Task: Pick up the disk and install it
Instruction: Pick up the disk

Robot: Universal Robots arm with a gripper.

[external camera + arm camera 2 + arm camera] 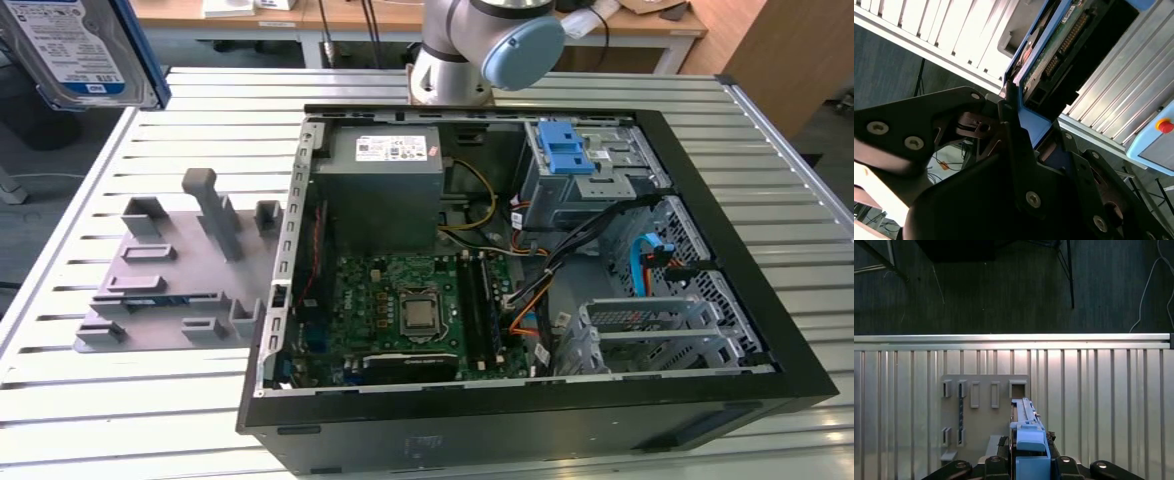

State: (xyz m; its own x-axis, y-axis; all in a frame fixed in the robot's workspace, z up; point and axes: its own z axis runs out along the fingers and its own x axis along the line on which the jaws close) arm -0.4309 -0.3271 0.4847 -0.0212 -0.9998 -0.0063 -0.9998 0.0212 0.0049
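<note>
The disk (74,50), silver with a white-and-blue label and blue bracket rails, hangs high above the table's far corner at the exterior view's left. In the second wrist view my gripper (1036,130) is shut on the disk (1064,45), its black fingers (1010,117) clamping the blue rail, with the circuit-board side showing. In the first wrist view the disk (1029,432) stands edge-on in the gripper (1029,462), above the grey fixture plate (984,415).
The open computer case (721,380) lies on the slatted table (134,420), with a grey power-supply box (380,165), a motherboard (414,310) and a drive cage with a blue latch (567,150). The grey fixture plate (174,280) sits beside the case. The arm's base (467,50) stands behind it.
</note>
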